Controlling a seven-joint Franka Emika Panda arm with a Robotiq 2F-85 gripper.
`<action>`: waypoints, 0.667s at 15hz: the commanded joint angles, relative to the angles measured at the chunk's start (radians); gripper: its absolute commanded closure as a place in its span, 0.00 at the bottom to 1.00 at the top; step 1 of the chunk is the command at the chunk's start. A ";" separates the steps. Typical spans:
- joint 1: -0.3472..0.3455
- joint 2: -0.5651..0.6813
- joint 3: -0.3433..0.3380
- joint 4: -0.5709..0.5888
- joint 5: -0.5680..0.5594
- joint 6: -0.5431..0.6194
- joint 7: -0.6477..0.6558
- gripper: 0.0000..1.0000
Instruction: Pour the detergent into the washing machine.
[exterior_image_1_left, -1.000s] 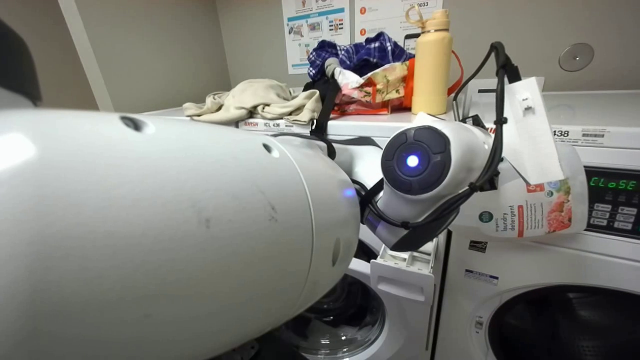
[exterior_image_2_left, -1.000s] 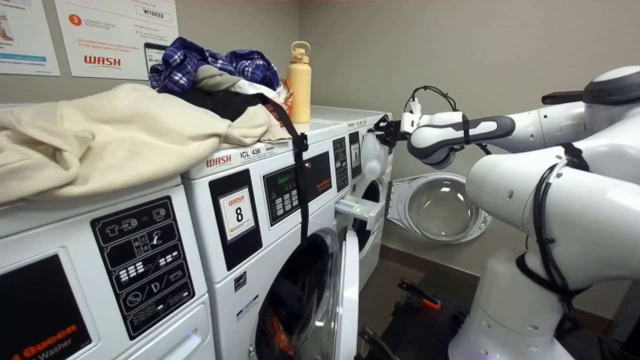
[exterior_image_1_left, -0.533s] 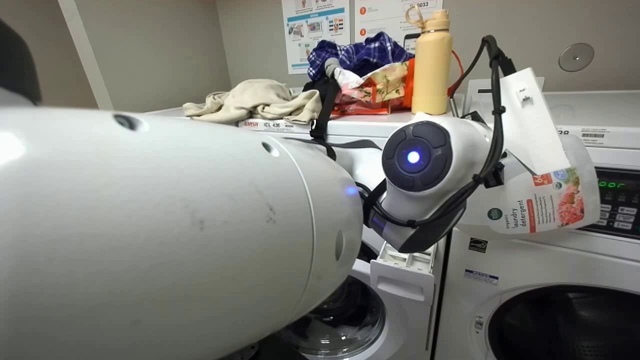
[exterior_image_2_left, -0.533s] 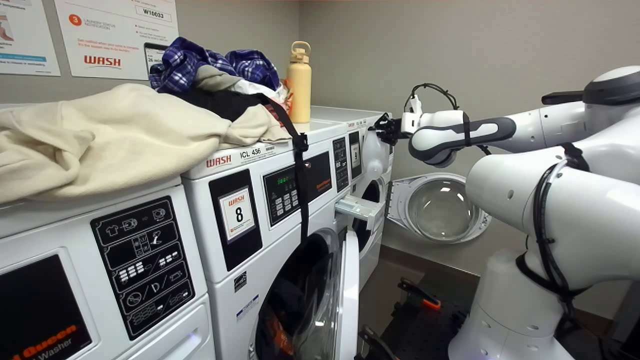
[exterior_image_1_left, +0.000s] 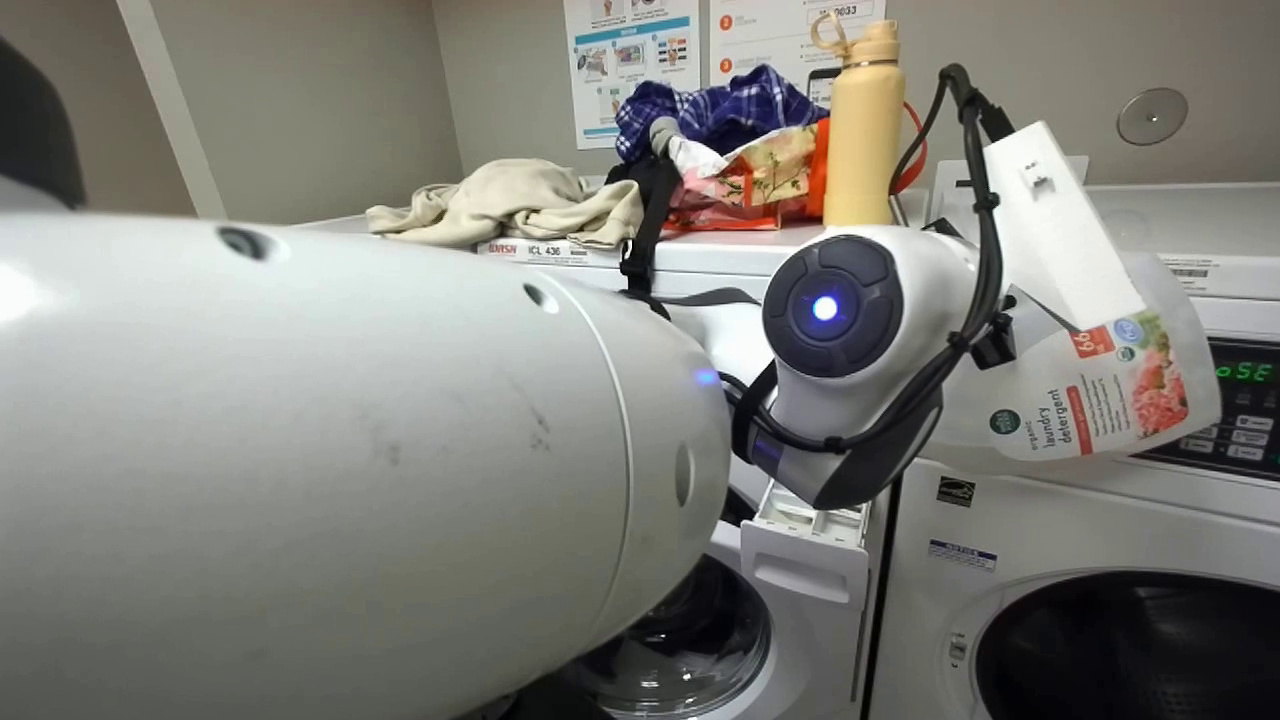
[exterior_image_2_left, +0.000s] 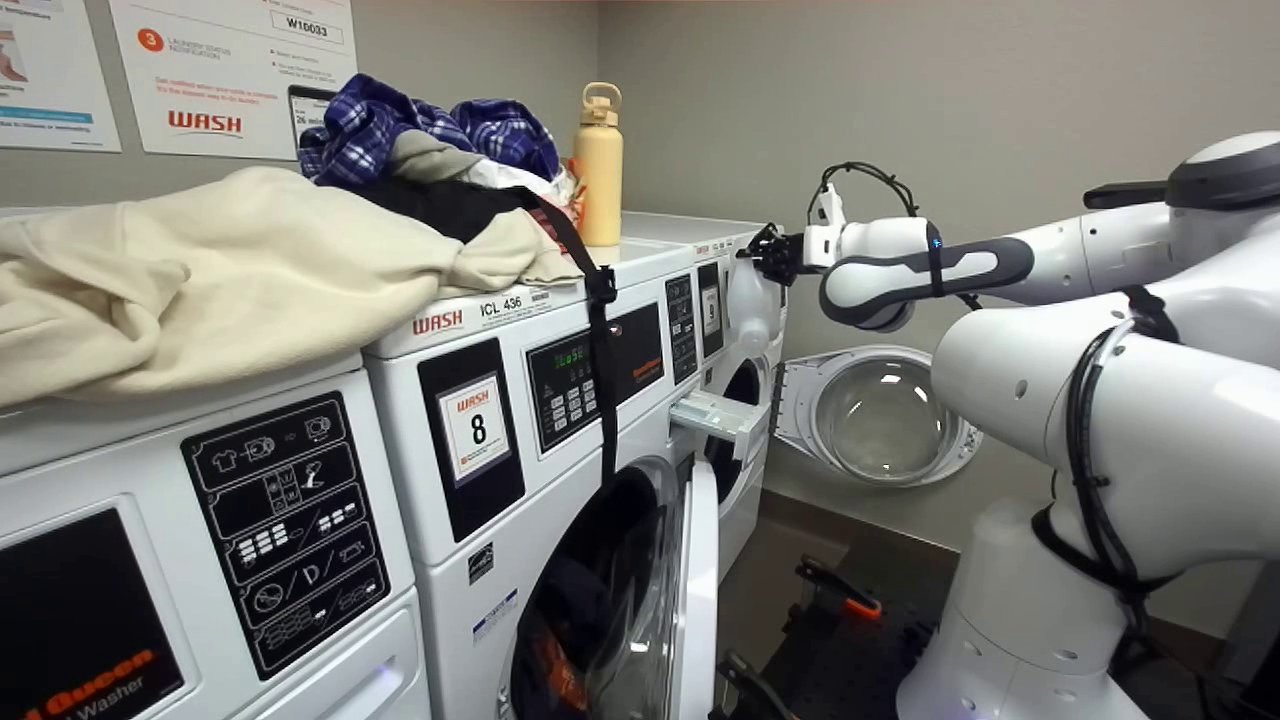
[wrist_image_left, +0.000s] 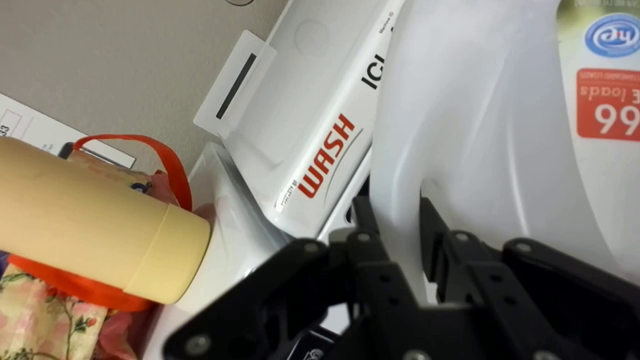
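End effector (wrist_image_left: 397, 225) pinches the detergent jug (wrist_image_left: 500, 150) by its handle (wrist_image_left: 395, 160), fingers (wrist_image_left: 431, 225) pressed on both sides. Jug hangs just below the end effector, in front of the neighbouring machine (exterior_image_1_left: 1060, 515). Washing machine (exterior_image_2_left: 540, 490), with the 8 sign (exterior_image_2_left: 475, 428), sits left of and below the end effector in an exterior view; its drawer (exterior_image_2_left: 718, 415) is pulled out, lower than the jug, apart from it.

Around: yellow-orange bottle (exterior_image_2_left: 598, 190) upright on the washing machine's top, left of the end effector in that view, apart from it. Farther left: plaid cloth (exterior_image_2_left: 365, 135), cream blanket (exterior_image_2_left: 230, 270). Black strap (exterior_image_2_left: 603, 370) drops over the washing machine's front. Glass doors stand open: washer door (exterior_image_2_left: 700, 580) lower left of the end effector, neighbour's door (exterior_image_2_left: 885, 415) lower right. Arm wrist (exterior_image_1_left: 850, 340) blocks the jug's top end in an exterior view.

Jug is tipped on its side, long axis closer to level than upright. In that last view base points right and slightly up, away from the end effector; top points left and slightly down, drawer side. Label (exterior_image_1_left: 1100, 400) text runs up the picture.
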 joint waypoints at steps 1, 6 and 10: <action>-0.024 0.002 0.040 0.004 -0.036 0.043 -0.021 0.89; -0.031 -0.004 0.034 0.004 -0.058 0.068 -0.011 0.89; -0.027 -0.006 0.026 0.001 -0.055 0.092 -0.005 0.89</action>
